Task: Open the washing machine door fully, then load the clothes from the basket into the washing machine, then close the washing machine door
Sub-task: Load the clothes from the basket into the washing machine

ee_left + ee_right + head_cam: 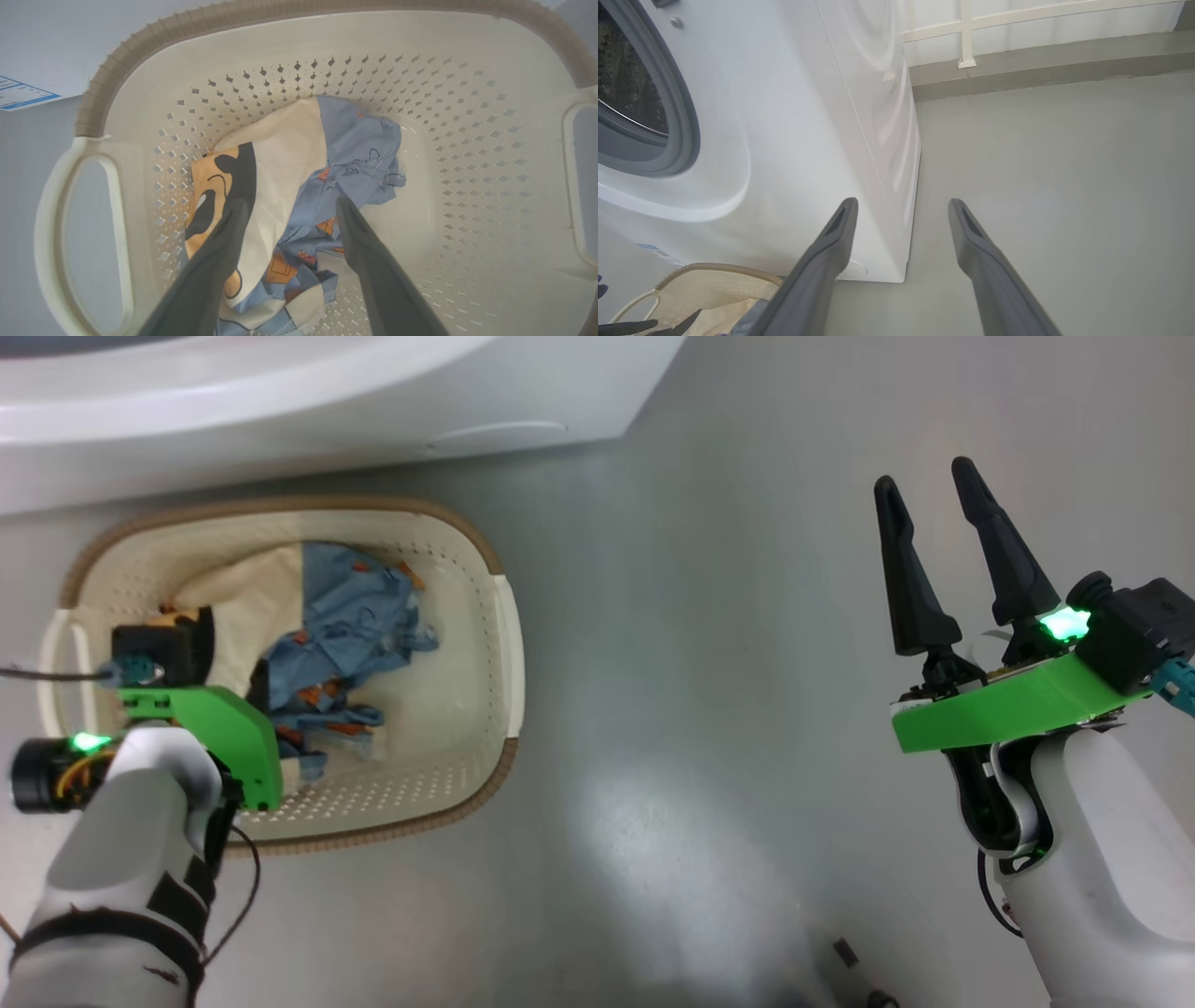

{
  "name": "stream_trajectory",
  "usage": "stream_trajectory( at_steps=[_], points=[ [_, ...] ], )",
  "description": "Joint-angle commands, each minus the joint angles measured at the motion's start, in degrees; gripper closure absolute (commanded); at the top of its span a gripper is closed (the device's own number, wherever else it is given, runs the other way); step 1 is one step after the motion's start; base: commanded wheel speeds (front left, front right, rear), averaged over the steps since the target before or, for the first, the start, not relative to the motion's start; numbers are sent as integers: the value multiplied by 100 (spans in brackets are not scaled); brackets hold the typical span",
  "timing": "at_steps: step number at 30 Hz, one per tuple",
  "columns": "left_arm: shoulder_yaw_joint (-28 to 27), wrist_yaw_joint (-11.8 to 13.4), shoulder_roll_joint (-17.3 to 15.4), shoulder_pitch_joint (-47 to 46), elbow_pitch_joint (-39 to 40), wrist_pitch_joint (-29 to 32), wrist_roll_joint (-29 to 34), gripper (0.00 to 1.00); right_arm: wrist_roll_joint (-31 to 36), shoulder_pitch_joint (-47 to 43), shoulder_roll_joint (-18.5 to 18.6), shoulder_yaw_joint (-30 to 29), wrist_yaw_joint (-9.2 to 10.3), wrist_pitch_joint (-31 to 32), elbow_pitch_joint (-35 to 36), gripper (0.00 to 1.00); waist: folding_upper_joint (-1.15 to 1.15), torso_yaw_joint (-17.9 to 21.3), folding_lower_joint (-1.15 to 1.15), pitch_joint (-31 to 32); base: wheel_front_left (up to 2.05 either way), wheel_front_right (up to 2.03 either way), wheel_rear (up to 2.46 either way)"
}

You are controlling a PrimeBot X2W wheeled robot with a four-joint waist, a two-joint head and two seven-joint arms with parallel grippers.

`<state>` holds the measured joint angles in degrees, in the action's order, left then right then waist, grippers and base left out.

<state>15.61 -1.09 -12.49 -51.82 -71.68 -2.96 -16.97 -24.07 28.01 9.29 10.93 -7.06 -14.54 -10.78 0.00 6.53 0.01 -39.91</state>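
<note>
The cream basket with a brown rim sits on the floor, close in front of the white washing machine. In it lie the clothes, light-blue fabric and a cream piece with an orange-and-black figure. My left gripper points down into the basket, open, its fingertips straddling the clothes with nothing clamped. My right gripper hangs open over bare floor to the right. From the right wrist, the washing machine shows its grey rubber ring and drum uncovered. The washing machine door is out of view.
Grey floor spreads between the basket and my right arm. A low kerb and white railing run behind the machine's right side. Small dark bits lie on the floor near the bottom edge. A blue label marks the machine's lower corner.
</note>
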Motion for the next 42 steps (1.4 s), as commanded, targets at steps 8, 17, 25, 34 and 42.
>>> stream_trajectory(
  at_steps=[8, 17, 25, 34, 42],
  points=[
    [31, 142, -443, -371, -107, 102, 154, 0, 89, 29, -58, 25, -43, -46, 254, 0, 0, 336, -1, -783, 0, 0, 0],
    [169, 594, -776, -902, -189, 467, 284, 0, 134, 106, -78, 10, -43, -46, 427, 0, 0, 522, -1, -1330, 0, 0, 0],
    [351, 62, -629, -1017, -213, 935, 258, 0, 164, 92, -78, -43, -43, -46, 473, 0, 0, 549, -1, -1501, 0, 0, 0],
    [563, -320, -526, -953, -223, 1444, 252, 0, 198, 110, -61, 4, -43, -46, 481, 0, 0, 527, -1, -1469, 0, 0, 0],
    [707, -262, -554, -993, -226, 1374, 308, 100, 213, 63, -18, -11, -43, -46, 529, 0, 0, 559, -1, -1513, 0, 0, 0]
  ],
)
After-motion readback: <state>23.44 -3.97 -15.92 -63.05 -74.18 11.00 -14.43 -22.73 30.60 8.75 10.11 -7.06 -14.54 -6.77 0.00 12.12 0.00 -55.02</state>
